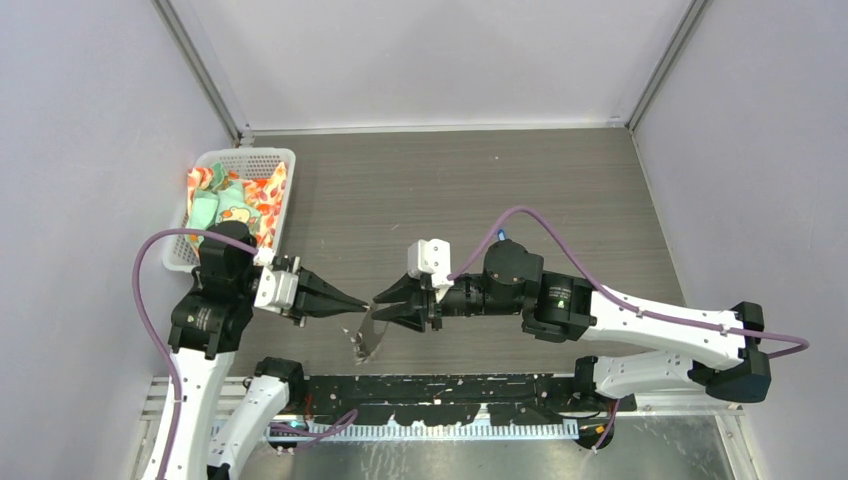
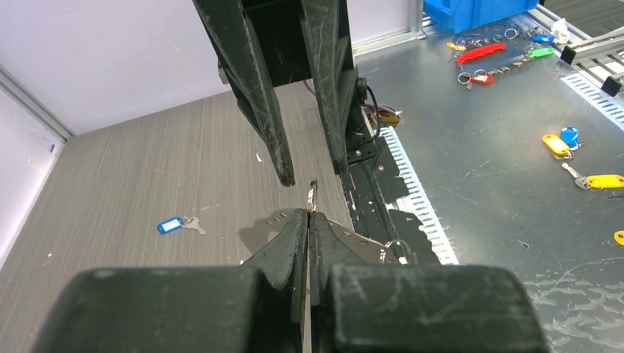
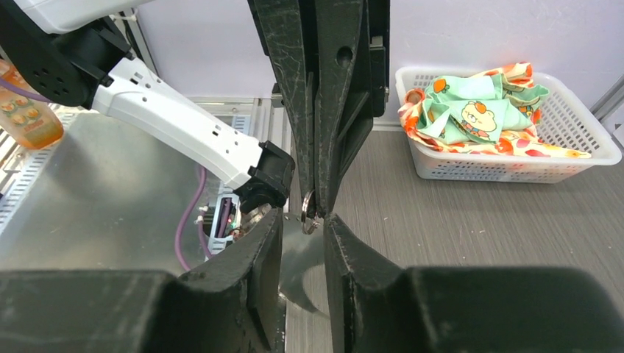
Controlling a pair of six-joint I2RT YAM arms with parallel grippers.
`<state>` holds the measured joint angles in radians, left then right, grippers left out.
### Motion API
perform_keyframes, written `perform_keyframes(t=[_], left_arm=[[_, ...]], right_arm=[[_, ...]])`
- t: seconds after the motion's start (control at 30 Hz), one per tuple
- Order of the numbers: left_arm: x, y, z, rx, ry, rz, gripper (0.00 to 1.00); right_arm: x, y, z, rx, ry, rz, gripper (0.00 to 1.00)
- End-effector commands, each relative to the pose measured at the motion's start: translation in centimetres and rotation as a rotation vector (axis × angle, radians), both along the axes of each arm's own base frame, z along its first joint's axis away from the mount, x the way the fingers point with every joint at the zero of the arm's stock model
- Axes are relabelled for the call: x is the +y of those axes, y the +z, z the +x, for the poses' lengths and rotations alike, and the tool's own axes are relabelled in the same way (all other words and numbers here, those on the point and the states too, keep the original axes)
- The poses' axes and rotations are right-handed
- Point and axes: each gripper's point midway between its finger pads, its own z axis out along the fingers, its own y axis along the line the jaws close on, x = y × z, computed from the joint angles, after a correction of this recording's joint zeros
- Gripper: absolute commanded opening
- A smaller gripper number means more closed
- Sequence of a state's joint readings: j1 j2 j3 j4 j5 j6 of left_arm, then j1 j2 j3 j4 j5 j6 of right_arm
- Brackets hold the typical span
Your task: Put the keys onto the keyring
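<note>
Top view first: the left gripper [image 1: 356,303] points to 3 o'clock with its black fingers drawn to a single tip, and the right gripper [image 1: 384,298] points back at 9 o'clock, the two nose to nose over the grey table [image 1: 450,180]. A white basket [image 1: 245,153] of patterned cloth sits at 10 o'clock. On the left wrist camera, the left pincer is pressed tight on the keyring [image 2: 312,193], a small metal ring standing upright out of the tips at 12 o'clock. The right fingers hang over it with a moderate gap, one to each side. The blue-headed key [image 2: 176,224] lies flat on the table at 9 o'clock, well apart. From the right wrist camera, the right pincer is parted and grips nothing, with the ring right at its gap.
</note>
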<state>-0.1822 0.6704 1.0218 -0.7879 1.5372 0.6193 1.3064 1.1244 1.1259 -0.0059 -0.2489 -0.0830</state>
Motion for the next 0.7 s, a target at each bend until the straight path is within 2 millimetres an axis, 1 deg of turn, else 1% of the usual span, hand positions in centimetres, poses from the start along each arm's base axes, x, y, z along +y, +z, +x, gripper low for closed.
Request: perform_keyframes(t=[0.0, 0.17, 0.3, 0.37, 0.47, 0.5, 0.53, 0.57, 0.6, 0.63, 0.67], left_arm=[[0.0, 1.8, -0.5, -0.066, -0.025, -0.022, 0.0], [0.0, 1.9, -0.5, -0.069, -0.024, -0.022, 0.0], [0.0, 1.8, -0.6, -0.071, -0.026, -0.023, 0.0], [0.0, 1.8, -0.6, -0.068, -0.026, -0.023, 0.0], [0.0, 1.6, -0.8, -0.052, -0.036, -0.024, 0.0], [0.0, 1.6, -0.8, -0.04, -0.035, -0.022, 0.03], [0.0, 1.4, -0.8, -0.019, -0.035, -0.018, 0.21], [0.0, 1.2, -0.9, 0.002, -0.035, -0.015, 0.27], [0.0, 1.0, -0.9, 0.021, -0.03, -0.01, 0.3], [0.1, 0.7, -0.9, 0.029, -0.027, -0.007, 0.32], [0.1, 0.5, -0.9, 0.033, -0.021, -0.004, 0.34]], right_arm=[[0.6, 1.6, 0.4, -0.007, -0.021, 0.055, 0.3], [0.8, 1.3, 0.6, 0.004, -0.033, 0.05, 0.23], [0.9, 1.6, 1.1, 0.004, -0.058, 0.069, 0.12], [1.0, 1.9, 1.5, 0.003, -0.079, 0.079, 0.02], [1.2, 1.6, 2.0, 0.009, -0.104, 0.059, 0.01], [1.1, 1.3, 2.1, 0.014, -0.111, 0.035, 0.01], [1.1, 0.6, 2.3, 0.026, -0.125, -0.009, 0.01], [0.9, 0.4, 2.5, 0.036, -0.141, -0.05, 0.01], [0.6, 0.5, 2.7, 0.043, -0.154, -0.084, 0.01], [0.1, -0.4, 2.8, 0.055, -0.167, -0.148, 0.01], [-0.1, -0.2, 2.8, 0.06, -0.174, -0.161, 0.01]])
